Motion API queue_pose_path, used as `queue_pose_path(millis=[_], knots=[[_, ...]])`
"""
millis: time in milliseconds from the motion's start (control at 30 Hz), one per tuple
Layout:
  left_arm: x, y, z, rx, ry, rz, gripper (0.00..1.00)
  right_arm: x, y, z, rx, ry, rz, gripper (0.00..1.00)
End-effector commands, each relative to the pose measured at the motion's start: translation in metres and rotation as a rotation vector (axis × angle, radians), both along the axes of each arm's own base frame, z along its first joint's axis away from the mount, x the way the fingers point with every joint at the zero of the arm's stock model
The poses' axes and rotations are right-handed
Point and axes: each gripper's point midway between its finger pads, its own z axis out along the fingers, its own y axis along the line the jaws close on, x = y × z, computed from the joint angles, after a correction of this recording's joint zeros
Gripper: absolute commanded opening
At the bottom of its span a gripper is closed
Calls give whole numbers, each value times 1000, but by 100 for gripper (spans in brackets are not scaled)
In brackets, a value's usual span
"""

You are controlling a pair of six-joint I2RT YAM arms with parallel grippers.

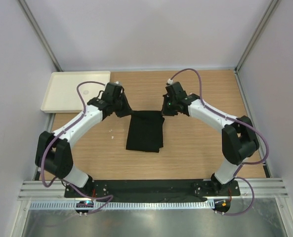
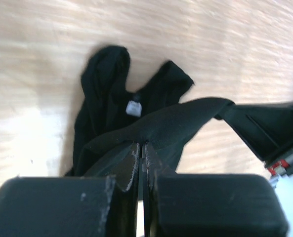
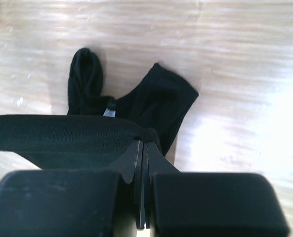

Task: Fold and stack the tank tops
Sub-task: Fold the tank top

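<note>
I'm operating in a lab test cell: plain grey panel walls [image 1: 146,29], aluminium corner posts [image 1: 39,34] and a light wooden tabletop [image 1: 195,153].

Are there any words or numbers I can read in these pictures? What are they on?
No text here can be read.
The small white tag at the neck of the tank top: too small and blurred to read in either wrist view.
</note>
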Motion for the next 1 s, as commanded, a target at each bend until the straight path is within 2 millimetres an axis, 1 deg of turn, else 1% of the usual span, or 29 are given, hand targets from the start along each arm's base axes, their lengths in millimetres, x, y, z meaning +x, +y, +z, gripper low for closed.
queue_pose_path(millis=[0, 33, 100, 133, 167, 200, 233, 267, 300, 333, 367, 400, 433, 467, 500, 533, 567, 600, 633, 667, 700, 733, 767, 800, 833, 867, 900, 933, 967], knots=[[33, -5, 5, -28, -52, -11, 0, 32, 3, 7, 0, -65, -22, 1], [42, -8, -5, -29, -35, -15, 0, 40, -3, 6, -30, -78, -53, 1], [53, -11, -16, -31, -21, -16, 0, 46, -9, -1, -42, -77, -84, 1], [63, -18, -11, -54, -41, -30, 0, 50, -12, -7, -50, -78, -103, 1], [70, -20, -28, -47, -10, -28, 0, 54, -15, -10, -61, -84, -125, 2], [77, -21, -32, -49, -9, -30, 0, 56, -17, -11, -57, -88, -141, 2], [88, -24, -26, -54, -33, -30, 0, 63, -17, -16, -50, -96, -152, 4], [95, -26, -42, -45, -2, -29, 0, 65, -18, -19, -49, -92, -158, 7], [99, -27, -44, -51, 4, -32, 0, 69, -17, -23, -48, -85, -159, 12], [108, -29, -40, -61, -6, -31, 2, 76, -20, -19, -54, -83, -170, 18], [112, -31, -43, -60, -4, -34, 6, 79, -21, -26, -71, -64, -174, 22], [116, -32, -39, -63, -19, -37, 25, 84, -22, -21, -74, -76, -183, 26], [116, -33, -37, -62, -24, -45, 39, 84, -23, -20, -76, -77, -184, 39], [116, -34, -33, -70, -32, -55, 48, 83, -25, -9, -68, -99, -190, 45], [115, -32, -21, -64, -63, -64, 60, 77, -28, -11, -69, -96, -188, 49], [112, -28, -19, -51, -70, -62, 66, 75, -28, -4, -56, -113, -185, 60], [109, -24, -14, -38, -85, -58, 70, 70, -29, 12, -35, -141, -184, 64], [100, -20, -4, -36, -104, -62, 78, 63, -33, 9, -36, -135, -183, 66], [95, -17, 0, -34, -112, -63, 79, 57, -31, 12, -20, -132, -164, 70], [88, -15, 2, -32, -112, -65, 79, 50, -29, 13, -4, -121, -144, 70], [77, -11, 3, -34, -108, -71, 79, 44, -27, 19, 15, -125, -124, 70], [70, -10, 1, -34, -101, -77, 79, 37, -28, 12, 15, -104, -112, 71], [64, -8, -1, -32, -92, -82, 79, 26, -18, 10, 61, -66, -64, 72], [52, -5, -13, -25, -60, -87, 79, 17, -19, 1, 61, -34, -57, 76], [45, -4, -11, -32, -60, -90, 79, 12, -19, -3, 72, -14, -51, 94], [40, -3, -15, -35, -54, -95, 79, 5, -14, -6, 106, 12, -38, 95], [30, -2, -27, -39, -30, -106, 79, -6, -14, -17, 114, 44, -29, 95], [24, -4, -27, -49, -29, -118, 80, -8, -11, -19, 139, 41, -26, 95], [14, -4, -39, -51, -7, -136, 82, -13, -6, -21, 176, 61, -27, 95]])
